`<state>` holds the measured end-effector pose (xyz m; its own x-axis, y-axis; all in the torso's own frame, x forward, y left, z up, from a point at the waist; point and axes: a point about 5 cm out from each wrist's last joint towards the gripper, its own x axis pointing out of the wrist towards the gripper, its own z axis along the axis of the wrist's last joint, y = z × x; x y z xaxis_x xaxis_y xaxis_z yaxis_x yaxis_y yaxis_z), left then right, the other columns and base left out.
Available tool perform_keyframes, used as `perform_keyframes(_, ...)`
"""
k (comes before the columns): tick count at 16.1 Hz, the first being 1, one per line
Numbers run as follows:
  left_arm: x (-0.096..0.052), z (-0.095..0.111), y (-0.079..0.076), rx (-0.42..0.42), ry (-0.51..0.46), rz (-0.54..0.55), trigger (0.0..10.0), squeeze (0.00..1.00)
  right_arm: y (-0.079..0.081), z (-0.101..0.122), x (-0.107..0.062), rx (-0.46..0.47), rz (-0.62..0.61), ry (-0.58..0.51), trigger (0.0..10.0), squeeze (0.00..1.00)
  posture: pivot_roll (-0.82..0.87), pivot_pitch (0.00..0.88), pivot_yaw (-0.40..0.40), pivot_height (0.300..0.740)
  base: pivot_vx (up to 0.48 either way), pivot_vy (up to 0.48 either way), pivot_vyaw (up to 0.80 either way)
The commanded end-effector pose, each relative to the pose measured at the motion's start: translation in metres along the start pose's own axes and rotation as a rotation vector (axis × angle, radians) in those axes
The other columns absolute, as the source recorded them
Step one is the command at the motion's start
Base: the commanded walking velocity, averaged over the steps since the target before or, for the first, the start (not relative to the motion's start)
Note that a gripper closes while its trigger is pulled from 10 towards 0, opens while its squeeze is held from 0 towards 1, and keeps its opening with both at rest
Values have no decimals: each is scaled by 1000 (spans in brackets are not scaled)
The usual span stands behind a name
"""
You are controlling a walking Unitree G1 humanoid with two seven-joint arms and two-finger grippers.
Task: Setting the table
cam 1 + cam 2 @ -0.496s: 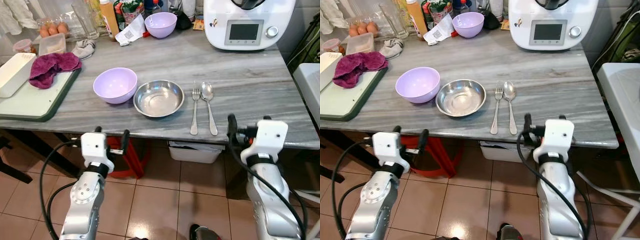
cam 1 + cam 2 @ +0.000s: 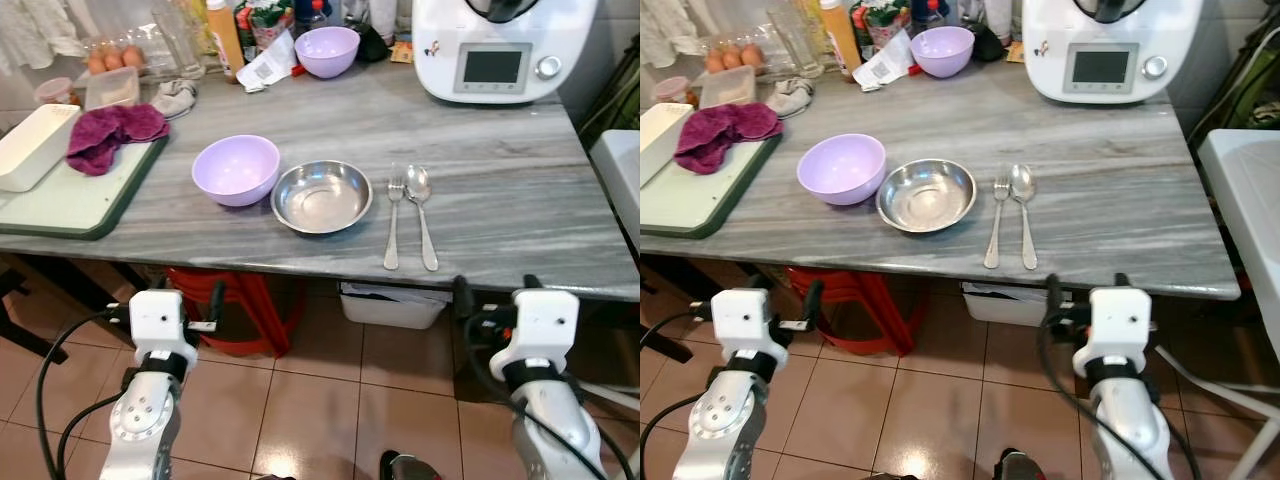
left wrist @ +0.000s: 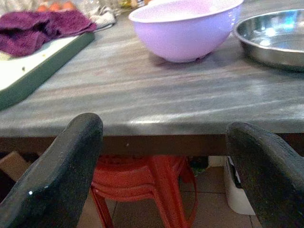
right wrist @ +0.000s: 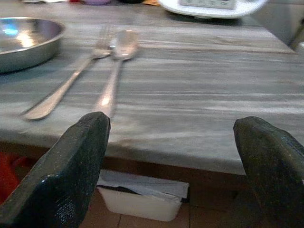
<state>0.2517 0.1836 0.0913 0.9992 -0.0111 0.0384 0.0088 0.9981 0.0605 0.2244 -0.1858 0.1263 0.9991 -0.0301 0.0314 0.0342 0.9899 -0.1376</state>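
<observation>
On the grey marble table (image 2: 500, 180) a purple bowl (image 2: 236, 169) sits beside a steel bowl (image 2: 321, 196). To the right of them a fork (image 2: 392, 215) and a spoon (image 2: 421, 210) lie side by side. A second purple bowl (image 2: 327, 50) stands at the back. Both grippers are just in front of the table's front edge, open and holding nothing. My left gripper (image 2: 172, 305) is low in front of the purple bowl (image 3: 185, 28). My right gripper (image 2: 495, 295) is low to the right of the spoon (image 4: 116, 71) and fork (image 4: 71, 80).
A green cutting board (image 2: 60, 195) with a purple cloth (image 2: 112, 130) and a white container (image 2: 35, 145) lies at the left. A white kitchen machine (image 2: 500, 45) stands at the back right. Under the table are a red stool (image 2: 250, 305) and a white bin (image 2: 390, 305).
Both arms have drawn back slightly from the table's edge, and they stay open. The view has shifted slightly; the bowls and cutlery lie as before.
</observation>
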Motion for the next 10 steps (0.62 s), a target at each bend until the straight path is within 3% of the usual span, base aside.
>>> perform_keyframes(1, 0, -1, 2, 33, 8, 2, 10000, 0, 1, -1, -7, -14, 26, 16, 10000, 0, -135, 144, 112, 740, 0, 0, 0)
perform_keyframes(3, 4, -1, 6, 31, 13, 34, 10000, 0, 0, -5, -7, -49, 26, 19, 10000, 0, -134, 142, 118, 740, 0, 0, -400)
perform_keyframes(5, 2, -1, 7, 28, 21, 45, 10000, 0, 2, -2, 2, -9, -26, 5, 10000, 0, -122, 157, 107, 740, 0, 0, -800)
perform_keyframes(7, 3, 0, 5, 53, 18, 47, 10000, 0, 4, -2, 11, 34, -107, 8, 10000, 0, -116, 163, 89, 740, 0, 0, 0)
perform_keyframes(8, 6, 2, 4, 48, 15, 52, 10000, 0, 5, 1, 12, 11, -118, -14, 10000, 0, -116, 163, 89, 740, 0, 0, 0)
perform_keyframes(10, 11, 4, 4, 39, 13, 77, 10000, 0, -4, -3, 11, 37, -172, 8, 10000, 0, -122, 173, 81, 740, 0, 0, -400)
